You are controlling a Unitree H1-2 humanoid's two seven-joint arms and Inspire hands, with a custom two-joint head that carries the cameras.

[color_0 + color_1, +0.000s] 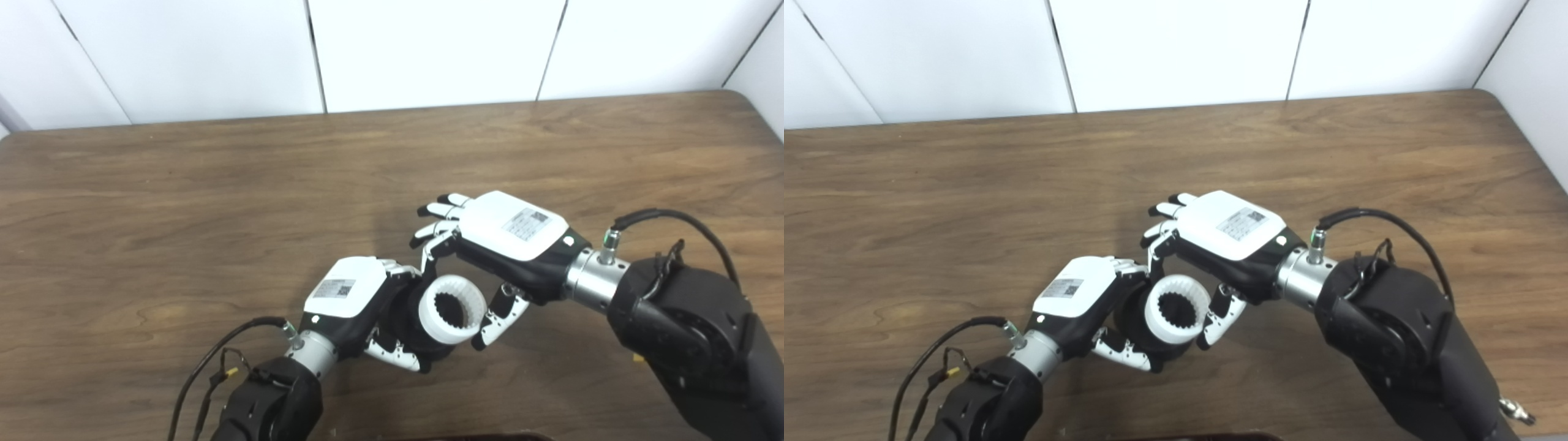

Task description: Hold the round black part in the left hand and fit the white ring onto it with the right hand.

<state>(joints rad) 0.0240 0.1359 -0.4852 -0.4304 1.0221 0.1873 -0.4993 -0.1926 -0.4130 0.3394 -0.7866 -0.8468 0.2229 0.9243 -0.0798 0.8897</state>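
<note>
Left hand, white-backed with black fingers, is wrapped around the round black plastic part, its fingers curled over the top and underneath so the part is clamped above the brown wooden table. Held at the part's open face is the white toothed plastic ring, facing away from the palm. Right hand reaches in from the opposite side, a finger and thumb pinching the ring's rim, its other fingers spread apart beyond.
</note>
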